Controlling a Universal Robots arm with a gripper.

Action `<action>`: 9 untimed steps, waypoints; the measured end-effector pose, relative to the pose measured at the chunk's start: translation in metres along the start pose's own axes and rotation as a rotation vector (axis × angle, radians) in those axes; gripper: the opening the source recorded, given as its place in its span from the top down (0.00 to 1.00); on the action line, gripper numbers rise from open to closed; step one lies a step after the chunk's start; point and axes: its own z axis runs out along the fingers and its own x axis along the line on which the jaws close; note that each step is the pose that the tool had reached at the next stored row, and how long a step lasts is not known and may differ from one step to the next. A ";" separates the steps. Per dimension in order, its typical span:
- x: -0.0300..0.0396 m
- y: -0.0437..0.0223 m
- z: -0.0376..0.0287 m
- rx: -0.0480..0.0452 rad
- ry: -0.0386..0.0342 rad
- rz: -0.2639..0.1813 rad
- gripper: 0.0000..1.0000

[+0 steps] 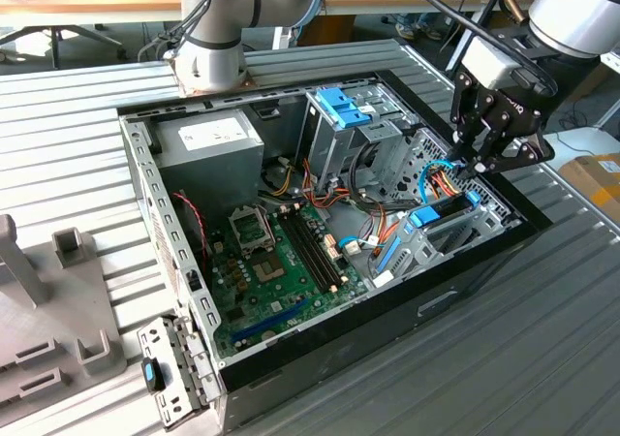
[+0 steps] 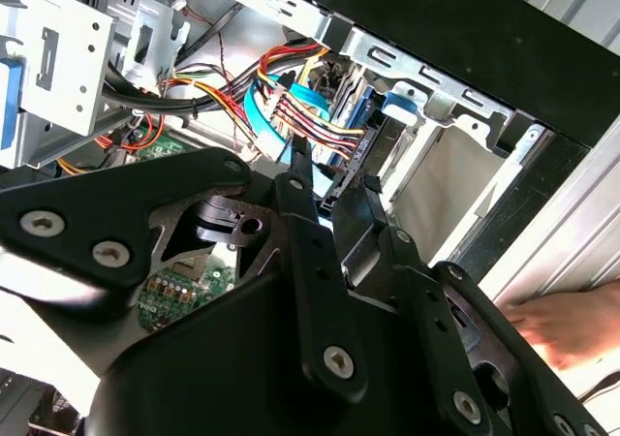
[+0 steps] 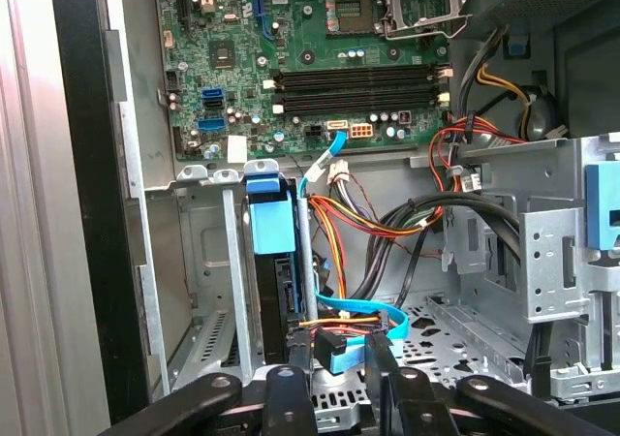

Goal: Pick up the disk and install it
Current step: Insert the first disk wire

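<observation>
The black gripper (image 1: 481, 162), fingers parted and holding nothing, hovers over the blue-railed flat disk (image 3: 275, 262) seated on edge in the grey metal bay (image 3: 208, 291), multicoloured cables (image 3: 387, 233) at 3 o'clock.

**Colours inside the open computer**

The disk (image 3: 274, 291) is dark with bright blue plastic (image 3: 270, 225). The gripper (image 1: 487, 160) at the exterior view's upper right is black. The circuit board (image 1: 276, 271) is green. The wires (image 2: 295, 107) are red, yellow, orange and black. The case rim (image 1: 407, 305) is black, on a grey striped table (image 1: 504, 358).
</observation>
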 end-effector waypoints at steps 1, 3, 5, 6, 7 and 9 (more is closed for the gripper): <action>0.0000 0.0000 0.0000 0.0000 0.0000 0.000 0.64; 0.0000 0.0000 0.0000 0.0000 0.0000 0.000 0.66; 0.0000 0.0000 0.0000 0.0000 0.0000 0.000 0.73; 0.0000 0.0000 0.0000 0.0000 0.0000 0.000 0.73; 0.0000 0.0000 0.0000 0.0000 0.0000 0.000 0.73; 0.0000 0.0000 0.0000 0.0000 0.0001 0.000 0.75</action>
